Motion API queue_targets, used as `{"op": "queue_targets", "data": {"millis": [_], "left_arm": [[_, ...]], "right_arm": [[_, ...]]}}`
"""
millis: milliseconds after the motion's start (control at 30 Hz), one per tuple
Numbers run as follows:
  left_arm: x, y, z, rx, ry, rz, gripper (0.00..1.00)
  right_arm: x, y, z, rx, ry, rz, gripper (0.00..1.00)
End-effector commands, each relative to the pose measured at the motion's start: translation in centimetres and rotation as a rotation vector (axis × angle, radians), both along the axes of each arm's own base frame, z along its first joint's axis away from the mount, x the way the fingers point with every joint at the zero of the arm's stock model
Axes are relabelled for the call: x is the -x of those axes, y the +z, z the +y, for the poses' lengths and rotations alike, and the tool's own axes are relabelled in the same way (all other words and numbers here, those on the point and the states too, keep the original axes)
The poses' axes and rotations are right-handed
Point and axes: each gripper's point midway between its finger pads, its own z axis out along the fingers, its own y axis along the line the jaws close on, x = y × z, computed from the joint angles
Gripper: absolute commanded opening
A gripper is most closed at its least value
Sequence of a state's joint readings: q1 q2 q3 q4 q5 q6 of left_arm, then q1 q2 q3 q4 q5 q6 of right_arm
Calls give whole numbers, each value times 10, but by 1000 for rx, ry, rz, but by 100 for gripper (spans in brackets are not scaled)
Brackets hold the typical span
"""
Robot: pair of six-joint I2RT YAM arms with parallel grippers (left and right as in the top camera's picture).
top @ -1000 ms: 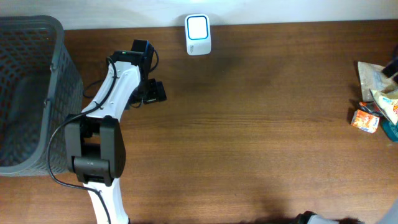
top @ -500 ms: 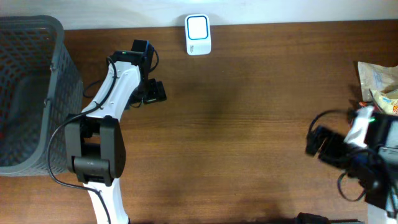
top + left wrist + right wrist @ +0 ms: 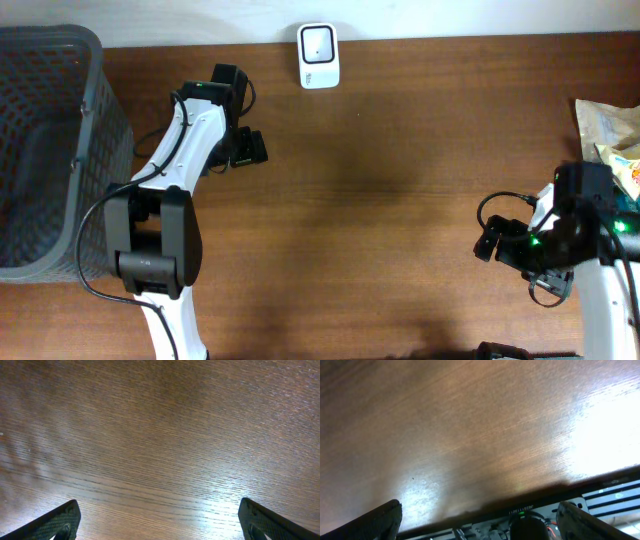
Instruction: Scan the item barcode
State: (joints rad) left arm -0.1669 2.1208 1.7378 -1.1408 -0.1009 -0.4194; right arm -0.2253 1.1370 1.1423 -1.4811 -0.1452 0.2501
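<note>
At right edge, items (image 3: 608, 130) lie untouched; L end effector (image 3: 243, 148) & R end effector (image 3: 492, 240) wide open, empty; pickup + scan pending.

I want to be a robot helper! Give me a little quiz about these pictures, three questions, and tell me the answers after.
1. True or false: the left gripper and the right gripper are both open and empty.
2. Fill in: the grey basket stands beside the ___ arm.
3. Pick one: the white scanner is A) at the far edge of the table; B) inside the basket; C) between a gripper's fingers.
Key: 1 true; 2 left; 3 A.
</note>
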Motion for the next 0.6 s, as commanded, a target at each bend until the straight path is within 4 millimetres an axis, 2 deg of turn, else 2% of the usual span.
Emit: {"op": "queue_targets", "data": {"millis": [0, 133, 267, 367, 567], "left_arm": [[-3, 6, -2, 12, -9, -15, 99], [-3, 6, -2, 12, -9, -15, 99], [-3, 6, -2, 12, -9, -15, 99], [-3, 6, -2, 12, -9, -15, 99], [-3, 6, -2, 12, -9, -15, 99]], "right_arm": [[-7, -3, 8, -45, 24, -1, 98], [-32, 0, 20, -51, 89, -141, 98], [-55, 12, 39, -10, 198, -405, 98], [-58, 19, 54, 10, 267, -624, 98], [-64, 20, 58, 51, 289, -963, 98]]}}
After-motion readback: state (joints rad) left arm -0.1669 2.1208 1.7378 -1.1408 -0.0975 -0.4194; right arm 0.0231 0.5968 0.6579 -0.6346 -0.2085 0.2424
